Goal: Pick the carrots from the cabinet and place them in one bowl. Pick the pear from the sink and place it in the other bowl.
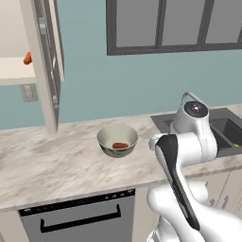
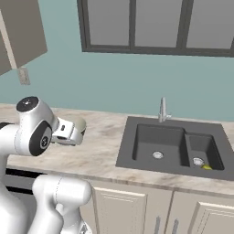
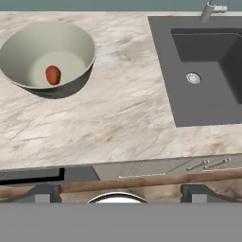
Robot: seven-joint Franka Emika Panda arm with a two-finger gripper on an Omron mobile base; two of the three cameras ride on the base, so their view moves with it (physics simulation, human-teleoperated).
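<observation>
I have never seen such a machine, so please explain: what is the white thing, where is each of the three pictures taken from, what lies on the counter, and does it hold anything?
The white thing is a robot arm with dark joints, standing before a kitchen counter. Two pictures come from cameras on its base: one behind it to the left, one behind it to the right. The third comes from a camera on its hand, looking down along the jaws.

On the marble counter stands a cream bowl with one carrot inside. A second carrot lies on the shelf of the open cabinet, upper left. To the right is a dark sink with a faucet; a small yellow-green pear rests in its smaller basin.

The jaws stand open and hold nothing.
</observation>
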